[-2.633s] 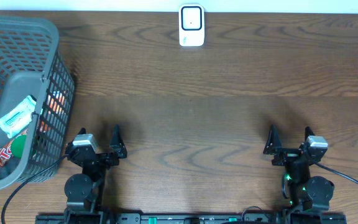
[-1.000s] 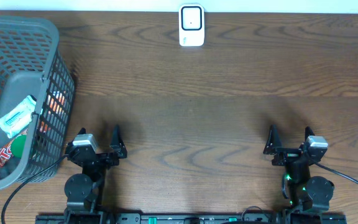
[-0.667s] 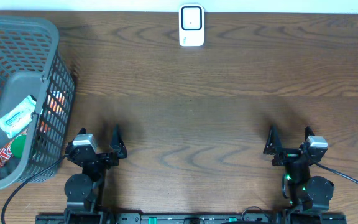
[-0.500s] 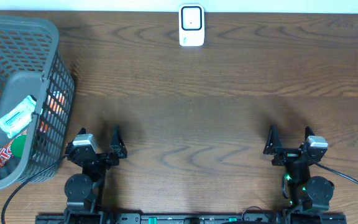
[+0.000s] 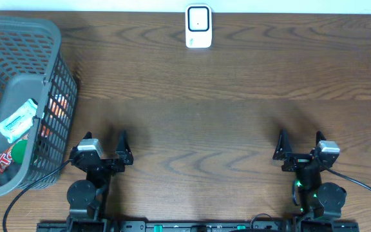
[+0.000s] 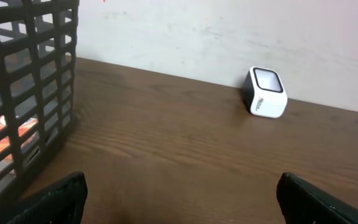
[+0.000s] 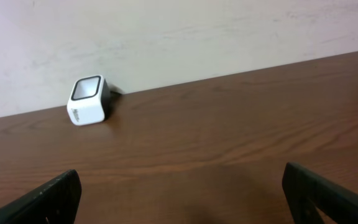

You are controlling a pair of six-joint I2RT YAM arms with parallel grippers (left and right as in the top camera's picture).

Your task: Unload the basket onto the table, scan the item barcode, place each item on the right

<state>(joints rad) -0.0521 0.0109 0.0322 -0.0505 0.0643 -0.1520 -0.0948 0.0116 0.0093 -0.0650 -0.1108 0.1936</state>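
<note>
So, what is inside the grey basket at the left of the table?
The basket holds a pale blue packet on top, a red packet, a green round thing, and an orange pack seen through the mesh. Whatever lies under these is covered.

Brown wooden table [image 5: 224, 122], pale wall [image 6: 166, 31]

The table [image 5: 224, 116] has a dark brown wood-grain top with broad swirling figure, and it runs right up against the wall [image 6: 185, 31] at its far edge. That wall is a flat off-white, faintly scuffed and streaked. Soft, even light falls over the wood, leaving a dull sheen and faint shadows.
</note>
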